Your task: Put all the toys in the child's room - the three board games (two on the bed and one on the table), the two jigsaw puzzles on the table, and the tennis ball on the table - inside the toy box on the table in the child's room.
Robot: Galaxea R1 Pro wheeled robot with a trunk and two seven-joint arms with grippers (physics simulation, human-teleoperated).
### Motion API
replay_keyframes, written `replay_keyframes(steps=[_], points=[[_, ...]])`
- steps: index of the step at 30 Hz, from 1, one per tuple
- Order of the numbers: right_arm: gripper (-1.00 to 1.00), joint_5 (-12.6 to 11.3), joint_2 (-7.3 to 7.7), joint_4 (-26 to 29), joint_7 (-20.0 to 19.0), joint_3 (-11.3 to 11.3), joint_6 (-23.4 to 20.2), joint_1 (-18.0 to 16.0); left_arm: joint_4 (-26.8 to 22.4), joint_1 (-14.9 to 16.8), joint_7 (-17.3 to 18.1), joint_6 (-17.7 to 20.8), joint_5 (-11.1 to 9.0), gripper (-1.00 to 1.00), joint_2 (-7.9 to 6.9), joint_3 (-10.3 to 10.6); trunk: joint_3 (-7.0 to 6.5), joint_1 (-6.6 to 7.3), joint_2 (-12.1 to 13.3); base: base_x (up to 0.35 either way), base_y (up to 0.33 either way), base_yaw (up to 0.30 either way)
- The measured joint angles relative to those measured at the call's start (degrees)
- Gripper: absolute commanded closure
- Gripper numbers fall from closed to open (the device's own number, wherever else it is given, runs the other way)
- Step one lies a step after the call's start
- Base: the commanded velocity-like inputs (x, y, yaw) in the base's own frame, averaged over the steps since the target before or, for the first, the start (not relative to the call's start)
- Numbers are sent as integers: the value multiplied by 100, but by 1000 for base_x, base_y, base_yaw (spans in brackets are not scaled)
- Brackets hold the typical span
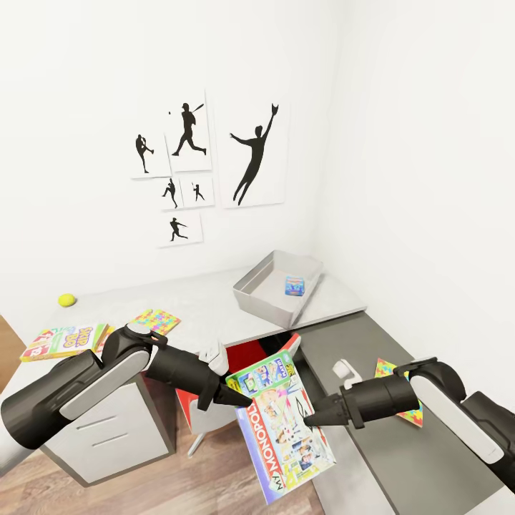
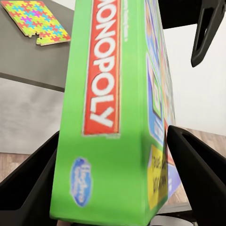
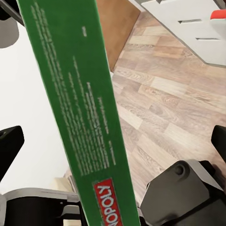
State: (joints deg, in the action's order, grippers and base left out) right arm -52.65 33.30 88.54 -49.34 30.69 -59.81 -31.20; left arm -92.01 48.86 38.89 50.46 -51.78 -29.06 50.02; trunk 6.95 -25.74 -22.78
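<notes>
Two dark grippers meet at the green-edged flat Monopoly game box [image 1: 285,428], which hangs tilted in the air in front of the pale-grey-topped desk [image 1: 214,315], below the light grey flared-wall toy bin [image 1: 275,290]. The left gripper [image 1: 239,398] is clamped on the box's upper edge, its fingers [image 2: 28,181] pressing both faces. The right gripper [image 1: 309,415] is at the opposite long edge with its fingers spread either side of the green rim, not squeezing. A small blue game box [image 1: 294,285] already lies inside the bin. To do this well, I judge the right gripper should pinch firmly before lifting, then both arms raise the box level, clear the near wall, and lower it flat beside the blue box.
</notes>
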Motion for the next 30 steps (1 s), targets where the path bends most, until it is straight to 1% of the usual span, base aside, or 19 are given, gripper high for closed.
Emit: replay_keyframes(steps=[6, 7, 9, 11, 14, 16, 17, 30], points=[[-100, 0, -44, -2, 0, 115, 0, -4, 0, 0, -4, 0, 1, 100, 0, 0, 0, 0, 0, 0, 0, 0], [100, 0, -51, -2, 0, 137, 0, -5, 0, 0, -5, 0, 1, 100, 0, 0, 0, 0, 0, 0, 0, 0], [100, -1, -64, -2, 1, 174, -1, -6, 0, 0, -6, 0, 0, 100, 1, 0, 0, 0, 0, 0, 0, 0], [100, -44, -69, -1, -10, 192, -1, -8, 1, 0, -5, -11, 55, 100, 1, 3, 0, 0, 0, 0, 0, 0], [100, 86, -77, -5, 8, 243, 47, -12, -1, -2, -10, 36, 5, 100, 1, 10, 0, 0, 0, 0, 0, 0], [100, 206, -80, -7, 12, 274, 102, -12, -5, -3, -11, 97, -123, 100, 2, 14, 0, 0, 0, 0, 0, 0], [100, 142, -83, -6, 11, 286, 74, -11, -4, -2, -12, 101, -185, 100, 5, 8, 0, 0, 0, 0, 0, 0], [100, 142, -87, -7, 11, 328, 77, -12, -1, -2, -13, 106, -195, 100, 15, 13, 0, 0, 0, 0, 0, 0]])
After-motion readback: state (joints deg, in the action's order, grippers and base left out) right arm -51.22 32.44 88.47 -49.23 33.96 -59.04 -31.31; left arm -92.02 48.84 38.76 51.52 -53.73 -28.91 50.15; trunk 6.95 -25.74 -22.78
